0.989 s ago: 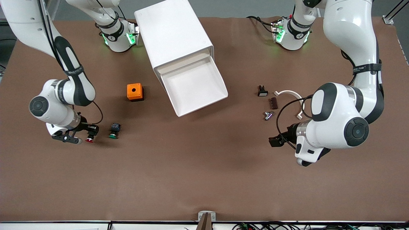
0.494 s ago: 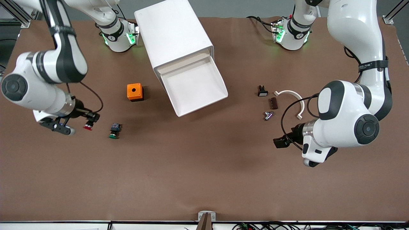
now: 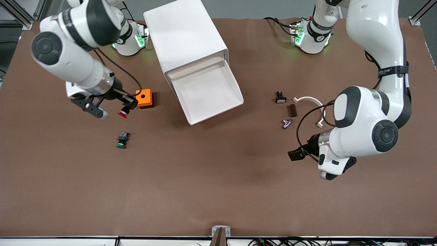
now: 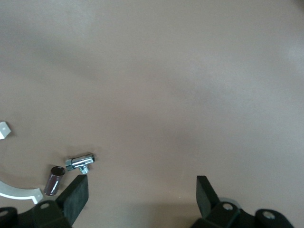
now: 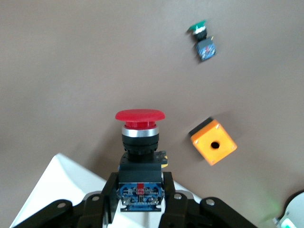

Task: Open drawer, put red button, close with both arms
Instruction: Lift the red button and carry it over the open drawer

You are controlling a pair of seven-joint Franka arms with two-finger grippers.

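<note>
The drawer [image 3: 208,90] stands pulled out of the white cabinet [image 3: 184,34], open and empty. My right gripper [image 3: 127,105] is shut on the red button [image 3: 123,112] and holds it in the air over the table beside the orange box [image 3: 144,98]. In the right wrist view the red button [image 5: 139,142] sits between the fingers, red cap outward. My left gripper [image 3: 294,154] is open and empty over bare table at the left arm's end; its fingers [image 4: 76,199] show in the left wrist view.
The green-capped button [image 3: 121,140] lies on the table nearer the front camera than the orange box. A small black switch [image 3: 280,97], a brown piece [image 3: 292,110], a chrome fitting [image 3: 286,123] and a white curved clip [image 3: 309,100] lie near the left arm.
My right gripper has lifted the red button off the table and carried it away from the green button toward the orange box and drawer. The left arm has shifted only slightly.
</note>
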